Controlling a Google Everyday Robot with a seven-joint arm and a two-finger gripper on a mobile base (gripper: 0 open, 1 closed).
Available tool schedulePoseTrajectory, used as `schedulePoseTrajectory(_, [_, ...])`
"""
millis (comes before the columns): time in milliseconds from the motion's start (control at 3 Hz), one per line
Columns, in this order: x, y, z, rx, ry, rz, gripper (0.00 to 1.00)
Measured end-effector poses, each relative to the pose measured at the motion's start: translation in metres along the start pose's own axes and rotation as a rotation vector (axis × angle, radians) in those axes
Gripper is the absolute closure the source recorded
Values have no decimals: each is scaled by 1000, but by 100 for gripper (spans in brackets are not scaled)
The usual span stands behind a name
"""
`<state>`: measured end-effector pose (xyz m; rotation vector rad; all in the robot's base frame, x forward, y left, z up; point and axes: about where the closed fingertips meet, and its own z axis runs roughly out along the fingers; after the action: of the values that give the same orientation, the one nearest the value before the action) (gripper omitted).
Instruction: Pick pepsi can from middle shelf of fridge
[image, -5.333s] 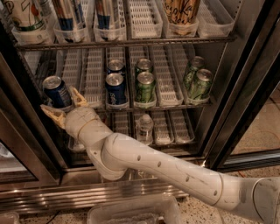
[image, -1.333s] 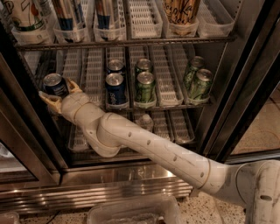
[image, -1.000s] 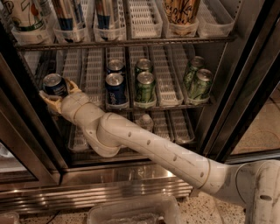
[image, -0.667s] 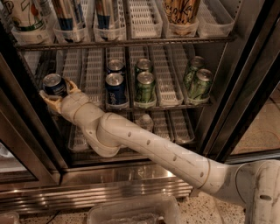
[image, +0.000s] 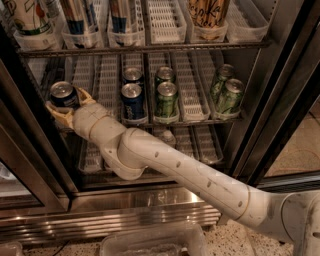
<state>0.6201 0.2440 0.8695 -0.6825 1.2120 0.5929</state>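
Within the hand (image: 66, 101), clasped upright around its lower body, sits the pepsi can (image: 62, 93), at the far left of the middle shelf (image: 187, 75), likely held low to draw it level from the fridge (image: 280, 100).

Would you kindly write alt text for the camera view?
A white arm reaches into the fridge, its pincer gripping a pepsi can at the left of the middle shelf. Two other blue cans and four green cans stand further right.
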Motion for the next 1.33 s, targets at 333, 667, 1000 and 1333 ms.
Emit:
schedulePoseTrajectory(333, [-21, -5, -10, 7, -31, -32, 100])
schedulePoseTrajectory(667, [-38, -7, -20, 16, -66, -61, 100])
schedulePoseTrajectory(1000, [-43, -3, -35, 9, -84, -63, 100])
schedulePoseTrajectory(1333, [-37, 3, -48, -54, -58, -62, 100])
